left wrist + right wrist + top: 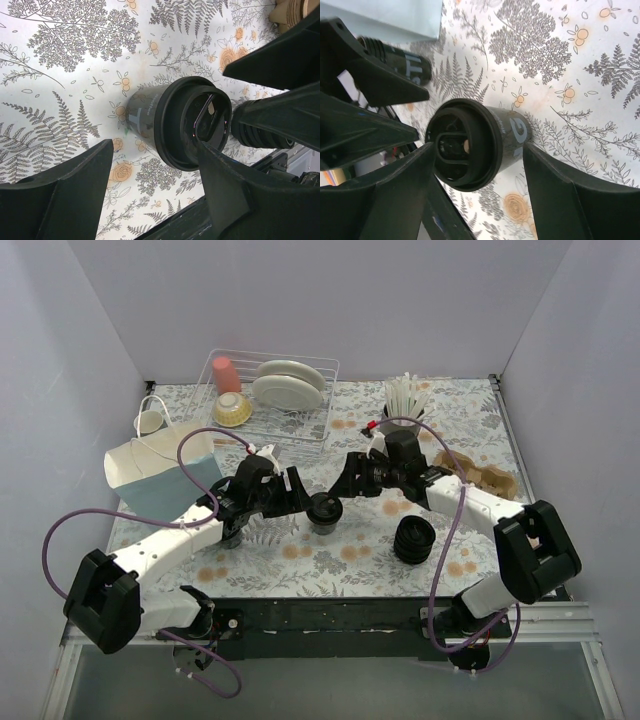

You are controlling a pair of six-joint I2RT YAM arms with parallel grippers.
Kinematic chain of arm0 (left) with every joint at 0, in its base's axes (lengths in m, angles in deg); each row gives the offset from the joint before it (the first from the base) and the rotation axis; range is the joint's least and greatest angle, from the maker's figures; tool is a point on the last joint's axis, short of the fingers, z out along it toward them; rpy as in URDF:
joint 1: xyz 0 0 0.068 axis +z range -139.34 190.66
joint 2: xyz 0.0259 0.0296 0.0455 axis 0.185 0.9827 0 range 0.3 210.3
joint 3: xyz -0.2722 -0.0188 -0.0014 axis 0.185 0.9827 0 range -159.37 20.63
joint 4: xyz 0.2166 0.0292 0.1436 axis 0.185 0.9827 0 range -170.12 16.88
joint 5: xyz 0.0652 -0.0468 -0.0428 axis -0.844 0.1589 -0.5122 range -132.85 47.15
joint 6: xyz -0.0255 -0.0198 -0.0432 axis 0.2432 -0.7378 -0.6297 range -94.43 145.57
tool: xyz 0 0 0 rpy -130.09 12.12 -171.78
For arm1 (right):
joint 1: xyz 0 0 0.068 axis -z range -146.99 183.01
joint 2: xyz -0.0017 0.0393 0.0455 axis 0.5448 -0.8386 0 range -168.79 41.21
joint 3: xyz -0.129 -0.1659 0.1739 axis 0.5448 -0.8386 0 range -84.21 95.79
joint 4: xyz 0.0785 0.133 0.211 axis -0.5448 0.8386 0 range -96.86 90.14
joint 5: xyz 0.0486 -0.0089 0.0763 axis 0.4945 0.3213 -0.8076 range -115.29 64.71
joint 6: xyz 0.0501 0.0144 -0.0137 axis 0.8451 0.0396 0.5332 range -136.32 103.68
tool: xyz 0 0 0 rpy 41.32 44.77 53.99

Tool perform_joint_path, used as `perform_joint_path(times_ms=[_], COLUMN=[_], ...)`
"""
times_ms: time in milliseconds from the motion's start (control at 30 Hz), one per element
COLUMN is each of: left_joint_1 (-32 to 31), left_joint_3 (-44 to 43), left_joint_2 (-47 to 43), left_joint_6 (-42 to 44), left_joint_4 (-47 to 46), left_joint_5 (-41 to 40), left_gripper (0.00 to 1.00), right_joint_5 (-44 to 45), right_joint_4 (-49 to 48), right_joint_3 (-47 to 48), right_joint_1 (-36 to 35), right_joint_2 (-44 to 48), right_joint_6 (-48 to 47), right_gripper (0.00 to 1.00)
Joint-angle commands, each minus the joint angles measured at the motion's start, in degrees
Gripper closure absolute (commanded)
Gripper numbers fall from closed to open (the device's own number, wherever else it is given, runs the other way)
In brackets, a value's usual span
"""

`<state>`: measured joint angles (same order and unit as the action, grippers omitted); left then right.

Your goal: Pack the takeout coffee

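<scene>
Cup of takeout coffee (pixel 323 510) looks light, slick, crushable; left gripper (pixel 154 145) and right gripper (pixel 479 147) both gape astride it; best gripped below lid (pixel 195 122).

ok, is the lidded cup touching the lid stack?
Apart. The top view shows a strip of bare patterned tablecloth between the lidded cup and the lid stack.

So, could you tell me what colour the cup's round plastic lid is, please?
The round plastic lid is glossy black, clearest in the left wrist view.
</scene>
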<state>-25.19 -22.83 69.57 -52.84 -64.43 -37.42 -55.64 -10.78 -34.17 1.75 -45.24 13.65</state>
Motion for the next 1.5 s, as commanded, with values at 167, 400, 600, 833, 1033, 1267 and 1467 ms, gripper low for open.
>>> perform_joint_path(times_ms=[167,400,600,833,1033,1267,1467], left_joint_1=[-0.09,-0.09,-0.09,-0.09,-0.09,-0.09,-0.09], left_joint_3=[-0.66,-0.84,-0.13,0.40,1.80,3.03,4.00], left_joint_2=[1.39,1.56,2.09,2.71,2.79,2.97,2.44], left_joint_6=[1.07,1.16,0.80,0.63,0.28,-0.69,-1.57], left_joint_4=[-0.48,-1.00,-2.14,-2.67,-3.38,-4.78,-5.66], left_joint_5=[-1.39,-1.30,-0.86,-0.33,-0.33,1.16,2.04], left_gripper=[0.33,0.34,0.34,0.34,0.34,0.34,0.36], right_joint_5=[11.18,19.96,26.29,30.00,33.77,37.20,35.97], right_joint_4=[-6.61,-7.85,-8.03,-6.89,-5.92,-7.59,-9.70], right_joint_3=[-11.01,-13.65,-14.97,-14.98,-14.45,-15.94,-15.76], right_joint_1=[-1.07,-6.17,-10.48,-13.64,-14.88,-16.02,-16.02], right_joint_2=[12.09,16.05,15.44,13.60,12.63,12.72,9.91], right_joint_6=[23.26,32.59,38.40,41.74,43.32,45.87,45.17], right_gripper=[0.22,0.23,0.23,0.25,0.26,0.30,0.36])
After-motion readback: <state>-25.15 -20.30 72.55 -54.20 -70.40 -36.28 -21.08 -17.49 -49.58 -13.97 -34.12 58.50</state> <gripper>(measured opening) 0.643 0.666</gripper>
